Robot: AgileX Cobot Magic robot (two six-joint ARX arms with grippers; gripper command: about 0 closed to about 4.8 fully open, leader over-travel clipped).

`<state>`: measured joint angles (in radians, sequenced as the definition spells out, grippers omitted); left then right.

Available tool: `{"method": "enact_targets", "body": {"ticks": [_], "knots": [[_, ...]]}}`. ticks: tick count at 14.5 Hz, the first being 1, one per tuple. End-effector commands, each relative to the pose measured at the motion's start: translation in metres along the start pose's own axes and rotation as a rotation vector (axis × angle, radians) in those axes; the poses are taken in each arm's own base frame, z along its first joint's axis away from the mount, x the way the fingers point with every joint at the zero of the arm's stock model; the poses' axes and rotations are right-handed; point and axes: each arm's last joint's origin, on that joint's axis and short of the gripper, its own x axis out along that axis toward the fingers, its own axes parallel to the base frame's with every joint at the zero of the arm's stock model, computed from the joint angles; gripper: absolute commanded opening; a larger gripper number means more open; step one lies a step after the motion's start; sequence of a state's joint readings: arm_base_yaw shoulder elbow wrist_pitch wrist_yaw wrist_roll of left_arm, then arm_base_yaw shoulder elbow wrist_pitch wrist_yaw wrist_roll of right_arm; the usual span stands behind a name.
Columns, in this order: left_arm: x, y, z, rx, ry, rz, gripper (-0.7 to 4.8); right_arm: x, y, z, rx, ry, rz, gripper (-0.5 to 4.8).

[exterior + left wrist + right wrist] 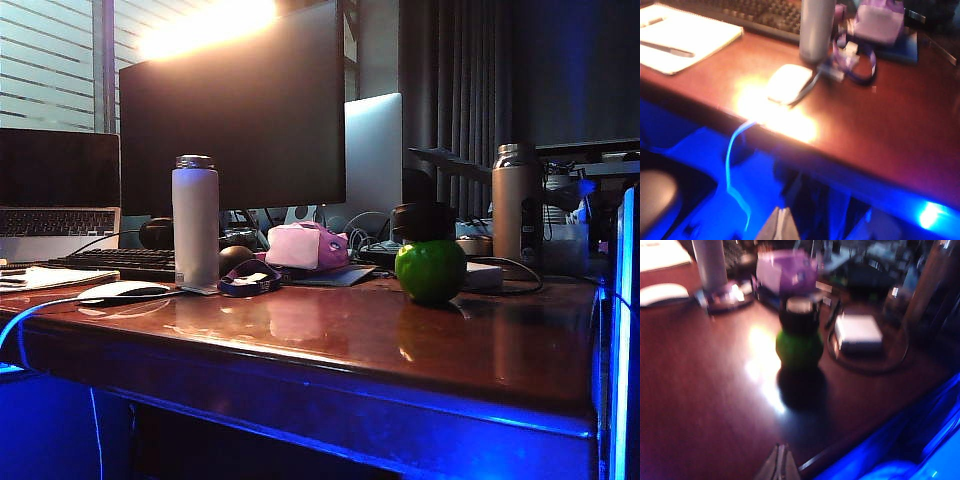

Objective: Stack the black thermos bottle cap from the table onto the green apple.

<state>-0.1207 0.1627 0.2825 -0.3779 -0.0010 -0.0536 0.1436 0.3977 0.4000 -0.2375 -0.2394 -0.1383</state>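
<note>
In the exterior view the black thermos bottle cap (pixel 423 222) sits squarely on top of the green apple (pixel 431 270), which rests on the table (pixel 330 340) right of the grey bottle (pixel 195 220); neither arm shows here. In the left wrist view the left gripper (pixel 781 225) hangs off the table's front edge, well short of the grey bottle, fingertips pressed together and empty. In the right wrist view the right gripper (pixel 780 463) sits over the table, short of the apple and well apart from it, jaws clenched on nothing, the cap balanced above the fruit. The stack looks finished; the sound course, I judge, is keeping both arms clear so nothing nudges it.
</note>
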Motion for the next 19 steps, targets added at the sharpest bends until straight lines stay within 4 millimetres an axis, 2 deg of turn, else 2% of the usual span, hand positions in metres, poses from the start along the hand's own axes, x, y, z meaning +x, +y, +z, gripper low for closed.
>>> {"method": "enact_targets", "body": {"ticks": [1,4,10,16,19], "knots": [[0.012,0.002,-0.018,-0.006,-0.015,0.024,-0.04,0.010,0.001,-0.022,0.034,-0.015,-0.002,-0.05],[0.023,0.003,-0.047,-0.005,0.075,0.021,-0.04,0.017,0.002,-0.048,0.058,0.029,0.000,-0.05],[0.029,0.004,-0.066,0.025,0.116,0.021,-0.04,0.023,0.005,-0.080,0.156,0.038,0.000,-0.05],[0.030,0.004,-0.068,0.044,0.115,0.006,-0.04,0.025,0.009,-0.107,0.191,0.123,0.005,-0.05],[0.030,0.004,-0.068,0.043,0.114,0.005,-0.03,0.024,0.009,-0.109,0.196,0.144,0.005,-0.05]]}}
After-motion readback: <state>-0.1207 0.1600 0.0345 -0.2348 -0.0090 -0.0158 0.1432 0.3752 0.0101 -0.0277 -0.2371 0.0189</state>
